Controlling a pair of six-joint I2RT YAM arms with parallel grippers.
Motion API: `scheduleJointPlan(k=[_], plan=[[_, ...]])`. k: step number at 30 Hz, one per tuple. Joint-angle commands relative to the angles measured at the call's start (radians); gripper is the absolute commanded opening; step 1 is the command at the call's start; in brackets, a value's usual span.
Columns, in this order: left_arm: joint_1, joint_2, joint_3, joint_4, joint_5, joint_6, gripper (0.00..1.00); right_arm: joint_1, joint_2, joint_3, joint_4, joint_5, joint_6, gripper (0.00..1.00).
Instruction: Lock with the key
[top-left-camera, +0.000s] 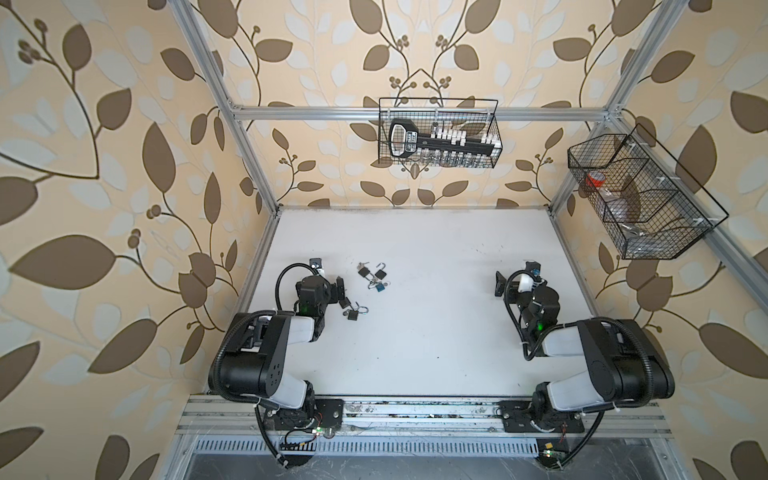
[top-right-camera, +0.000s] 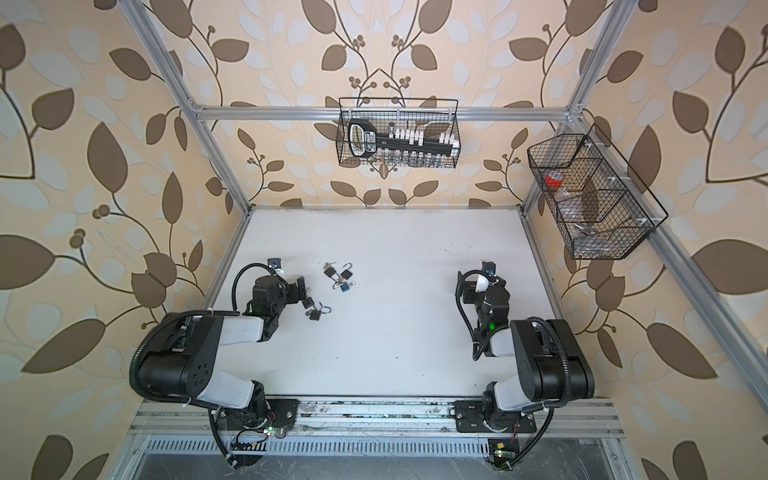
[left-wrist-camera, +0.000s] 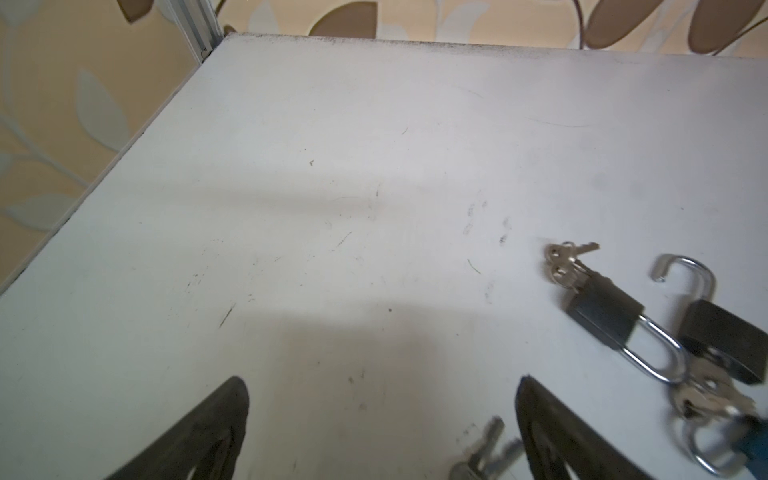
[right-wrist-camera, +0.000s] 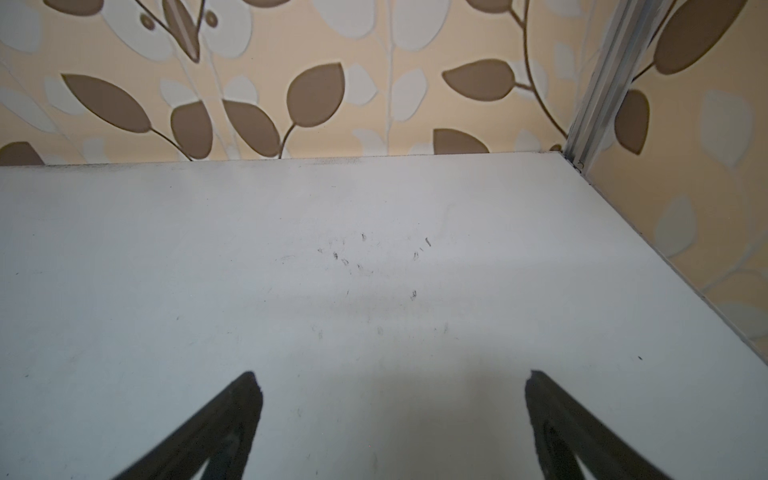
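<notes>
White bench (top-left-camera: 415, 332), leaf-pattern walls around. Padlock cluster (top-left-camera: 372, 275), 3 pcs w/ keys, lay left of centre. 4th & 5th padlocks, one w/ shackle open, lay apart from the cluster, just beside L end effector (left-wrist-camera: 382, 386). Keys showed between the L fingers. L jaws stood wide, gripping nothing. R end effector (right-wrist-camera: 390, 382) likewise wide & empty, well apart from all locks.

Five small padlocks lie flat on the white bench (top-left-camera: 428, 316), left of its middle. Three cluster together: a black-bodied padlock (left-wrist-camera: 604, 313) with silver keys (left-wrist-camera: 561, 264) at its base, a second black padlock (left-wrist-camera: 723, 340) with its steel shackle swung open, and a blue padlock (top-left-camera: 379, 287). Two more black padlocks lie apart, one with its shackle open.
</notes>
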Motion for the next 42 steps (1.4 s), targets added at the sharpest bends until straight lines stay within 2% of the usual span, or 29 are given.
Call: scheduleJointPlan(k=[1, 4, 6, 10, 13, 16, 18, 20, 23, 26, 29, 33, 36, 42], plan=[[-0.095, -0.196, 0.018, -0.127, -0.211, 0.001, 0.99, 0.061, -0.141, 0.015, -0.099, 0.162, -0.023, 1.00], [-0.176, -0.297, 0.089, -0.354, -0.345, -0.104, 0.99, 0.067, -0.270, 0.051, -0.251, 0.182, 0.051, 0.99], [-0.187, -0.334, 0.170, -0.538, -0.356, -0.202, 0.99, 0.067, -0.330, 0.093, -0.371, 0.224, 0.136, 1.00], [-0.187, -0.346, 0.372, -1.006, -0.387, -0.600, 0.99, 0.065, -0.355, 0.314, -0.874, 0.349, 0.511, 1.00], [-0.186, -0.303, 0.508, -1.241, -0.357, -0.765, 0.99, 0.065, -0.306, 0.422, -1.036, 0.227, 0.551, 1.00], [-0.186, -0.283, 0.578, -1.379, -0.252, -0.789, 0.99, 0.059, -0.279, 0.471, -1.117, 0.058, 0.607, 1.00], [-0.186, -0.298, 0.567, -1.386, -0.165, -0.772, 0.99, 0.075, -0.282, 0.474, -1.115, -0.040, 0.607, 1.00], [-0.188, -0.324, 0.542, -1.354, -0.034, -0.712, 0.99, 0.127, -0.277, 0.466, -1.074, -0.142, 0.556, 1.00], [-0.190, -0.370, 0.483, -1.284, 0.132, -0.673, 0.99, 0.259, -0.236, 0.497, -1.071, -0.182, 0.490, 1.00], [-0.192, -0.409, 0.459, -1.284, 0.177, -0.661, 0.99, 0.412, -0.169, 0.533, -1.060, -0.137, 0.442, 1.00], [-0.190, -0.449, 0.432, -1.260, 0.214, -0.656, 0.99, 0.534, -0.068, 0.584, -1.029, -0.153, 0.401, 0.99], [-0.165, -0.475, 0.417, -1.246, 0.263, -0.657, 0.99, 0.657, 0.117, 0.724, -1.045, -0.160, 0.340, 0.96], [-0.105, -0.483, 0.405, -1.234, 0.338, -0.664, 0.99, 0.721, 0.271, 0.864, -1.099, -0.172, 0.304, 0.89], [0.139, -0.507, 0.352, -1.173, 0.607, -0.691, 0.99, 0.727, 0.509, 1.155, -1.231, -0.201, 0.248, 0.77]])
